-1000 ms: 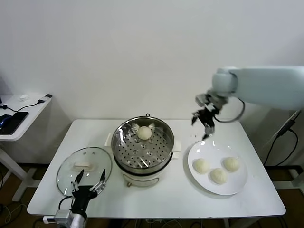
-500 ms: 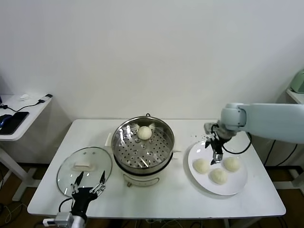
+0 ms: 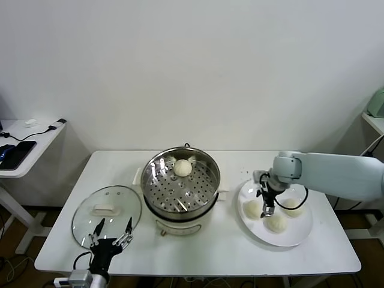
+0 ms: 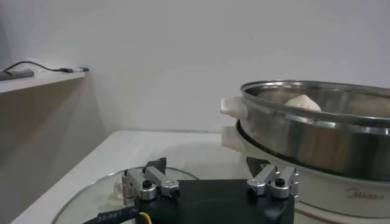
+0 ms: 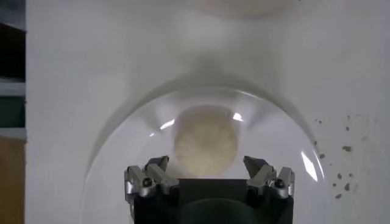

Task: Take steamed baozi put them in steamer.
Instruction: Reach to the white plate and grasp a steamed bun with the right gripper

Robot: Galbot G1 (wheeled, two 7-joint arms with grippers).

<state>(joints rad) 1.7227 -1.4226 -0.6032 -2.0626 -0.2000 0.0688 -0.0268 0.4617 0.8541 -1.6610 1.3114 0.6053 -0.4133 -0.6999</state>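
Since a moment ago my right gripper [image 3: 268,204] has dropped from above the table to the white plate [image 3: 297,237], fingers spread wide over the leftmost of three steamed baozi [image 3: 252,208]; whether they touch it I cannot quite tell. One more bun [image 3: 182,167] sits in the steamer [image 3: 181,186]. My left gripper [image 3: 112,231] hangs open by the glass lid [image 3: 107,213].

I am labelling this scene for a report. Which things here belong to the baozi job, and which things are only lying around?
Part of the job:
- steamer, one baozi inside
- three baozi on the white plate
- right gripper, open, over the plate
- left gripper, open, idle at the table's front edge

Lying about:
- glass lid
- phone and cable on the side table
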